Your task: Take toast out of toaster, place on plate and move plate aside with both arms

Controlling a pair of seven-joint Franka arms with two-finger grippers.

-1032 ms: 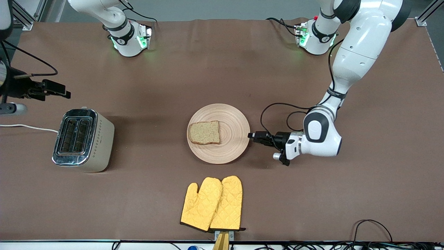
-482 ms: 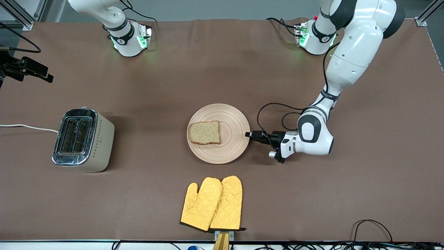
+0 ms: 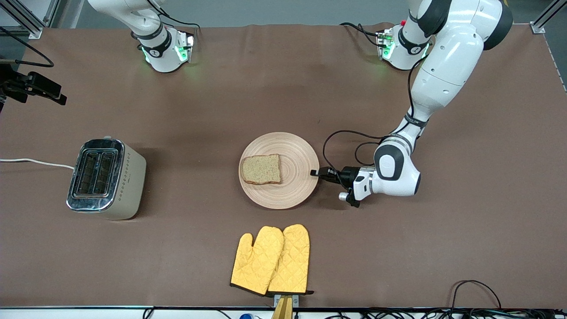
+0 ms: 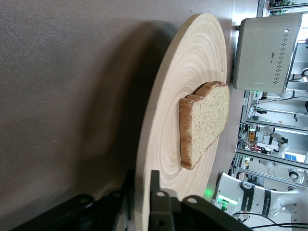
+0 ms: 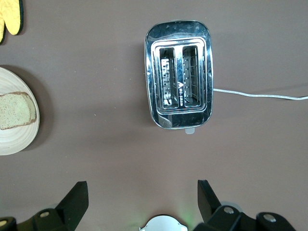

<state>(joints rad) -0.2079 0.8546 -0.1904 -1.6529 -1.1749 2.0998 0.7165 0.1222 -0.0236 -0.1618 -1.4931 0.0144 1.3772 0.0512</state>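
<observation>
The toast lies flat on the round light-wood plate at the middle of the table. My left gripper is low at the plate's rim on the left arm's side. In the left wrist view its fingers straddle the rim, one above and one below, close against the plate, with the toast farther in. My right gripper is open and empty, high over the table at the right arm's end. Its wrist view looks down on the toaster, with the plate and toast at the edge.
A silver and cream toaster with two empty slots stands toward the right arm's end, its white cord trailing to the table edge. Two yellow oven mitts lie nearer the front camera than the plate.
My left gripper has slid in toward the plate until its fingers overlap the rim. My right gripper rose and drew back toward the table's edge. Plate and toast have not moved.
</observation>
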